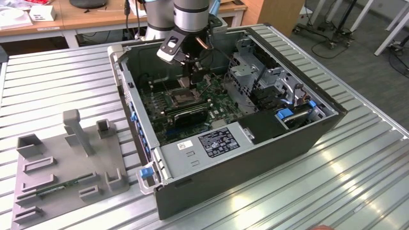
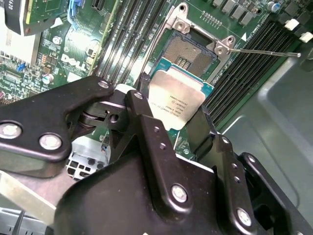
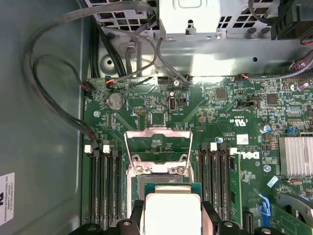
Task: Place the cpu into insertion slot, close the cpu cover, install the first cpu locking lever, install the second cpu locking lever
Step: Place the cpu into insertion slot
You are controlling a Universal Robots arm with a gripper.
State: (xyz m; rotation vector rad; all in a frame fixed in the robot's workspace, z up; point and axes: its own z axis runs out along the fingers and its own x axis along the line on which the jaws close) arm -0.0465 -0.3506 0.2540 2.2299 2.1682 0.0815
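Around the gripper (image 1: 189, 82), the open computer case (image 1: 255, 153) is lying on its side, and the green motherboard (image 1: 156, 103) is sitting beneath the fingertips. Just beyond them, the cpu cover (image 3: 182, 133) is standing tipped up on its hinge and the insertion slot (image 2: 188, 51) is lying bare. The fingers (image 2: 146, 127) are pinching the cpu (image 2: 178, 98) by two opposite edges, holding it close over the slot's near edge.

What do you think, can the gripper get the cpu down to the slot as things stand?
Probably yes. The gripper holds the cpu close above the slot, the cover is swung open beyond it, and nothing seems to lie between cpu and slot.
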